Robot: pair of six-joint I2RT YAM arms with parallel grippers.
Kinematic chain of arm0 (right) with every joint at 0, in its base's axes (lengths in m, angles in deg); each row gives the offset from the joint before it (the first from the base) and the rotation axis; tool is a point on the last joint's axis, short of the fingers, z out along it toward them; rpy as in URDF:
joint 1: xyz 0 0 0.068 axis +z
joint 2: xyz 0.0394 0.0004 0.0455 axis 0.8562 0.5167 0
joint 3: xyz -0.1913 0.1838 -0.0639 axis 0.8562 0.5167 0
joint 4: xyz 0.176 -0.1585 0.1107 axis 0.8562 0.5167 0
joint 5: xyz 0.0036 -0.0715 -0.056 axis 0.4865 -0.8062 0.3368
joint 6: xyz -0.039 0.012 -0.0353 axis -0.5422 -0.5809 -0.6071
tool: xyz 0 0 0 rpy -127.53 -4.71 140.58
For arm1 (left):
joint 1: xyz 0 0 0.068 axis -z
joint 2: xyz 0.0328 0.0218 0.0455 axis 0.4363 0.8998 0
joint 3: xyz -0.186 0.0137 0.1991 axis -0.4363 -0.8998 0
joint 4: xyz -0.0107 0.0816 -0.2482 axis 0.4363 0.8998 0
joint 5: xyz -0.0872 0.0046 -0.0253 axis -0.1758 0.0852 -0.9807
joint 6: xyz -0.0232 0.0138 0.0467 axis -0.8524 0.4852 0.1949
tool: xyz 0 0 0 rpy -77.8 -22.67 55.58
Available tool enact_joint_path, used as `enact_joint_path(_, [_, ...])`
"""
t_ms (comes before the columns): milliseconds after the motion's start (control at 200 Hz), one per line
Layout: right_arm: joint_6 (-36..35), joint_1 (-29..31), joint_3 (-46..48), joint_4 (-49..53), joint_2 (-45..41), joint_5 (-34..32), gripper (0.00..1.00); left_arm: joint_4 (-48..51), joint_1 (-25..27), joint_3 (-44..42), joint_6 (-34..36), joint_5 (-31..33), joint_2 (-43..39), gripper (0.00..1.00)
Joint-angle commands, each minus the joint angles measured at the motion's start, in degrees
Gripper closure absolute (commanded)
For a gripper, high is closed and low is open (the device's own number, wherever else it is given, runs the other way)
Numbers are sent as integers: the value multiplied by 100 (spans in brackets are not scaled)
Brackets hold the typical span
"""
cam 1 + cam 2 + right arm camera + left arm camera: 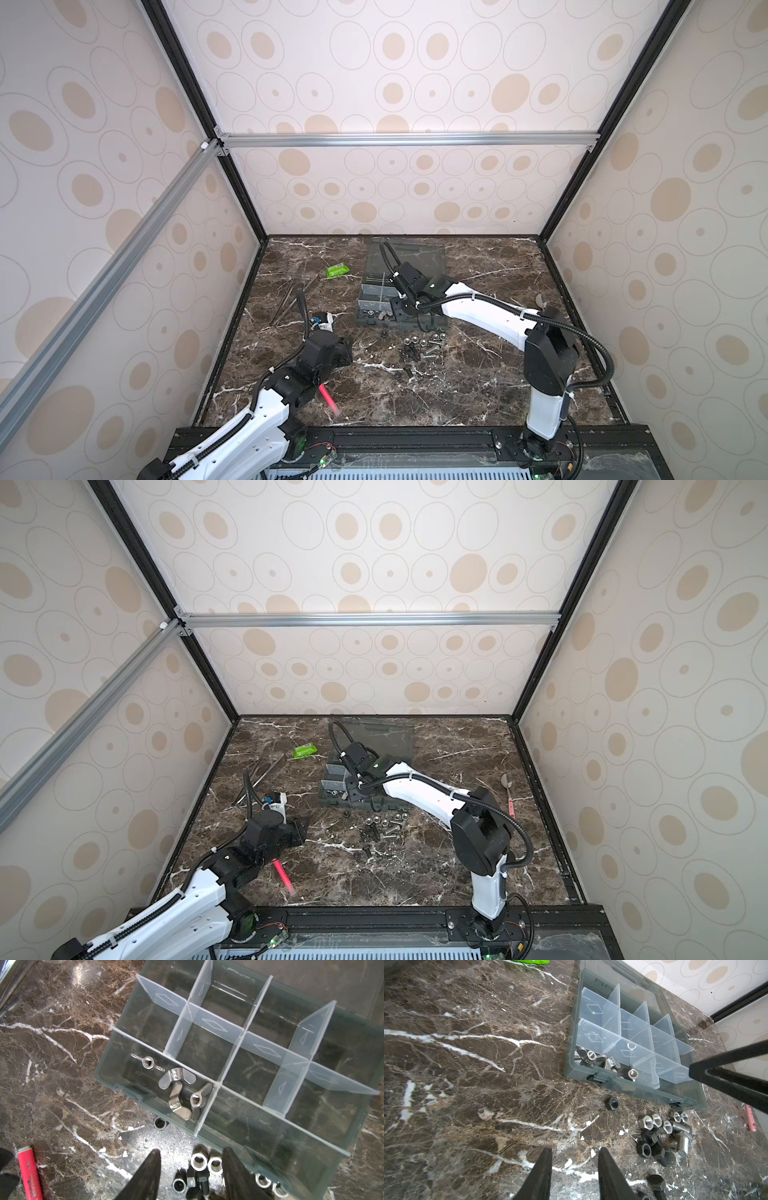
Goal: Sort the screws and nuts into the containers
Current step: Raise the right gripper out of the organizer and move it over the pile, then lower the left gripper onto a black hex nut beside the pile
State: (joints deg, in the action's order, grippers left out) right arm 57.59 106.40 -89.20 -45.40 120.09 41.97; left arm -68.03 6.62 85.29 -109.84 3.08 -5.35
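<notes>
Nuts partly sorted, with hex nuts and screws loose on the marble

Four silver wing nuts [178, 1088] lie bunched in a corner compartment [133, 1076] against the front wall of the grey box [105, 1077], which has see-through dividers. Silver and black hex nuts [654, 1122] and short screws [683, 1142] are heaped on the table [467, 1084] just in front of that wall, and one black nut [612, 1103] sits apart, close to the box edge. The right gripper [191, 1150] hovers over the heap by the front wall, jaws apart and holding nothing. The left gripper [574, 1153] is also parted and empty, over bare marble beside the heap, with open tabletop stretching away from the box.
</notes>
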Motion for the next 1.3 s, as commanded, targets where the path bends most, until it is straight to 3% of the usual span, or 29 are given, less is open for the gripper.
enact_joint_path(0, [236,-54,355,-7,-438,-199,49,-43,-45,-21,-64,62,-15,63])
enact_joint_path(665, [1572,-85,3169,-244,-2573,-758,49,-416,-45,3,6,-159,168,62])
enact_joint_path(1295, [1896,-84,3690,-129,-3012,-825,49,-698,-43,-39,57,-412,365,62])
